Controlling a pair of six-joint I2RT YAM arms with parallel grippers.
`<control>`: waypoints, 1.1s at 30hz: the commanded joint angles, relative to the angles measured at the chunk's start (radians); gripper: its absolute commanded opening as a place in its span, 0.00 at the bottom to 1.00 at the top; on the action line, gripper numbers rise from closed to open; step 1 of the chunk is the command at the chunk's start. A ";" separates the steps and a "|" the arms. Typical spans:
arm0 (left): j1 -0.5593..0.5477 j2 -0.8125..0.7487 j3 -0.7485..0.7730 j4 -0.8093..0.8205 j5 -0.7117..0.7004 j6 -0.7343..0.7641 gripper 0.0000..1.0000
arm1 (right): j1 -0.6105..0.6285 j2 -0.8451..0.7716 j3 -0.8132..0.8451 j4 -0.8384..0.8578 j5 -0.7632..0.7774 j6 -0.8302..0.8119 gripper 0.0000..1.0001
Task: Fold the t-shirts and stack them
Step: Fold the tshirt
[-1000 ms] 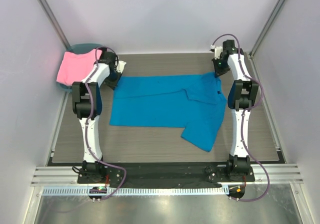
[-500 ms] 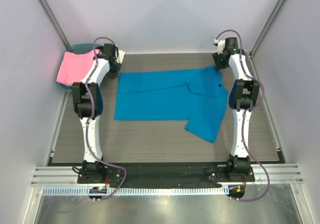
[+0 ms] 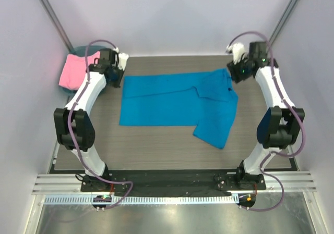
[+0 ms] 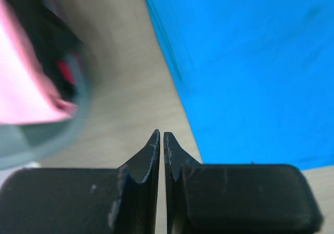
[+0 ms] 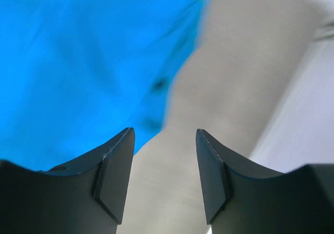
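You look down on a table (image 3: pixel 156 148) with a grey wood-grain top, closed in by plain white walls (image 3: pixel 172 15) on three sides. A metal rail (image 3: pixel 172 182) runs along the edge at 6 o'clock.

The blue t-shirt (image 3: pixel 172 101) lies partly folded in the middle of the table, with one sleeve pointing to 5 o'clock. The pink t-shirt (image 3: pixel 73 72) hangs over the round teal basket (image 3: pixel 78 50) in the corner at 10 o'clock.

Your left tool (image 4: pixel 160 135) is at 11 o'clock, near the corner of the blue shirt. Its jaws are almost together, with only a thin slit and nothing in it. Your right tool (image 5: pixel 164 132) is at 1 o'clock, above the shirt's edge. Its jaws stand wide and empty.
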 commanded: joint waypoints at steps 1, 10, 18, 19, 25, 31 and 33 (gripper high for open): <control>0.016 0.032 -0.060 -0.023 0.043 -0.043 0.06 | 0.070 -0.113 -0.257 -0.182 -0.100 -0.225 0.53; 0.038 0.100 -0.076 -0.045 0.045 -0.103 0.25 | 0.246 -0.513 -0.794 -0.218 -0.102 -0.568 0.51; 0.039 0.109 -0.091 -0.059 0.026 -0.112 0.45 | 0.309 -0.627 -0.945 -0.296 -0.082 -0.712 0.51; 0.039 0.107 -0.096 -0.057 0.026 -0.111 0.46 | 0.312 -0.611 -0.948 -0.287 -0.082 -0.709 0.52; 0.039 0.089 -0.126 -0.060 -0.003 -0.103 0.59 | 0.325 -0.545 -0.962 -0.236 -0.082 -0.700 0.52; 0.044 0.075 -0.151 -0.057 -0.015 -0.091 0.60 | 0.341 -0.498 -0.979 -0.222 -0.083 -0.729 0.51; 0.044 0.074 -0.154 -0.054 -0.020 -0.088 0.60 | 0.349 -0.492 -0.982 -0.225 -0.088 -0.731 0.50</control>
